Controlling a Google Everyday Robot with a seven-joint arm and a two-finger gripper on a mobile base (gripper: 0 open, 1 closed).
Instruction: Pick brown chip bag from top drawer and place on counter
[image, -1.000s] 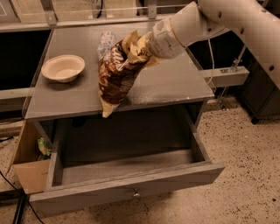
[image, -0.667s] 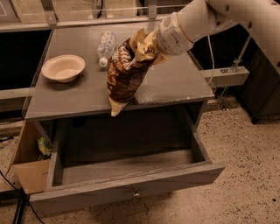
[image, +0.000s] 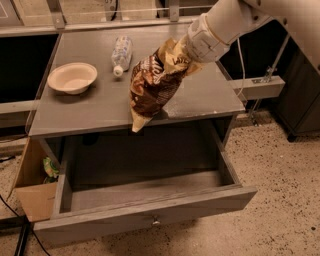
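The one gripper (image: 184, 54) is above the right half of the worktop (image: 205, 97), at the end of a white arm (image: 227, 22) that comes in from the upper right. Its fingers are pinched on the cream top end of the one bag (image: 152, 85), and the crumpled foil hides most of them.

The bag hangs down and to the left of the fingers, tilted. Its pointed lower end lies over the front edge of the worktop, above the drawer (image: 150, 215). Whether that end touches the worktop cannot be told.

There is one drawer, pulled fully out, well below and in front of the fingers. No object shows inside it. One small knob (image: 156, 220) sits at the middle of its front panel.

Two other things are on the worktop:
- One bottle (image: 121, 54) of clear plastic lies on its side to the left of the fingers, near the upper part of the bag but apart from it.
- One pale, shallow bowl (image: 74, 77) stands upright farther left, well apart from the bag.

One cardboard box (image: 35, 200) stands on the floor, far down and left of the fingers, beside the drawer's left wall. One green packet (image: 50, 167) shows in it.
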